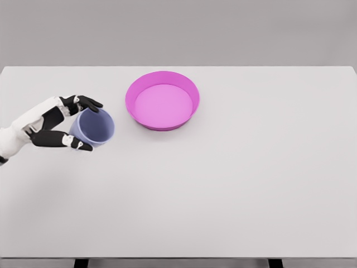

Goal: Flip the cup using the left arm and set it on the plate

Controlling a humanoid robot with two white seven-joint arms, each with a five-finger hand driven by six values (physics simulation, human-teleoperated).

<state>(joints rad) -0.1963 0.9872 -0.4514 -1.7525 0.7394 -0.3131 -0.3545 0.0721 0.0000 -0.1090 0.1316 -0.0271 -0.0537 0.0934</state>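
A pale lavender-blue cup (93, 127) sits at the left of the white table (223, 184), its open mouth facing up toward the camera. My left hand (83, 124) comes in from the left edge and wraps the cup's left side, one finger (83, 103) over the far rim and the thumb (75, 143) at the near side. A magenta plate (162, 100) with a raised rim lies to the right of the cup, apart from it, holding nothing. The right arm is out of view.
Bare white tabletop stretches to the right and toward the front edge. Beyond the table's far edge is a plain grey wall.
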